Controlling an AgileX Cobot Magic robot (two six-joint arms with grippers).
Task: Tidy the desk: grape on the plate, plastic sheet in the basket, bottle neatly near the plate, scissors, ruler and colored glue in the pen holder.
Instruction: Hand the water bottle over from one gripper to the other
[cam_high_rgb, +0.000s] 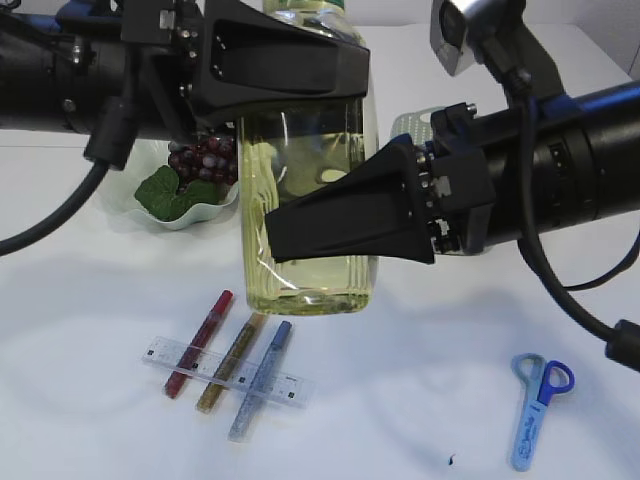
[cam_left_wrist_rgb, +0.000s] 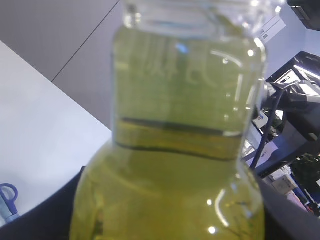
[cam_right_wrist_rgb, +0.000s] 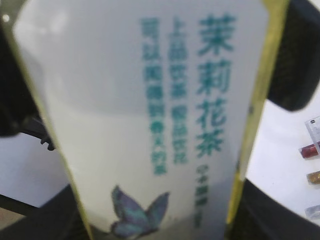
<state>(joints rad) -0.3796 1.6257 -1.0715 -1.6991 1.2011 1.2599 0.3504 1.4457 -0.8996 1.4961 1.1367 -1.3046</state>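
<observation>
White tabletop (cam_high_rgb: 420, 400) under scissors (cam_high_rgb: 537, 407), ruler (cam_high_rgb: 225, 372), bottle (cam_high_rgb: 305, 200).

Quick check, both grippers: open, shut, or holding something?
Left gripper: shut on the bottle, near its top.
Right gripper: shut on the same bottle, lower on its body.

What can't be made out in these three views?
- Exterior: bottle cap cut off by the top edge; basket partly hidden behind the right gripper; pen holder not visible.
- Left wrist: left gripper's fingers hidden behind the bottle.
- Right wrist: label small print blurred.
- Plate partly hidden by the left arm.
</observation>
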